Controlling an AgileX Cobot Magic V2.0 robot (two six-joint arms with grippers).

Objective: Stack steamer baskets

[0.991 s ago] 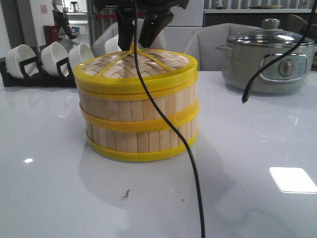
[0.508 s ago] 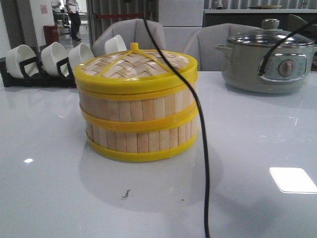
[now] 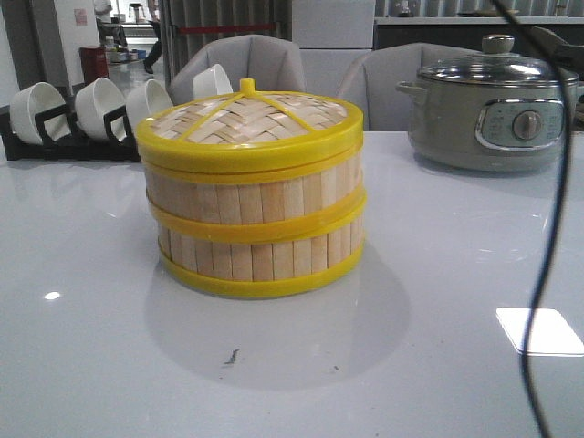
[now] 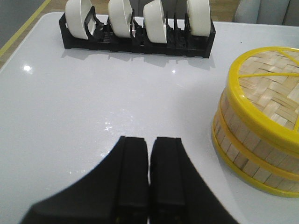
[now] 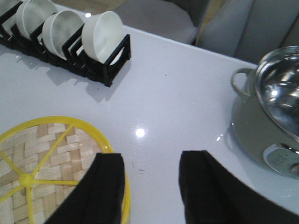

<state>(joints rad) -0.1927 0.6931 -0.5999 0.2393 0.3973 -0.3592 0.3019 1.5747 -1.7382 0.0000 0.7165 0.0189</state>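
The two steamer baskets stand stacked in the middle of the table, the upper one (image 3: 260,193) on the lower one (image 3: 265,257), with a woven lid (image 3: 248,119) with a yellow rim on top. In the left wrist view the stack (image 4: 254,140) sits off to one side of my left gripper (image 4: 149,142), which is shut on nothing above bare table. My right gripper (image 5: 150,161) is open and empty, one finger (image 5: 105,186) over the lid's rim (image 5: 70,122). Neither gripper shows in the front view.
A black rack of white bowls (image 3: 87,114) stands at the back left. A grey electric pot with a glass lid (image 3: 497,105) stands at the back right. A black cable (image 3: 538,301) hangs in front of the camera on the right.
The gripper that hung just over the lid has left the front view. The hanging cable has swung from in front of the stack to the right.
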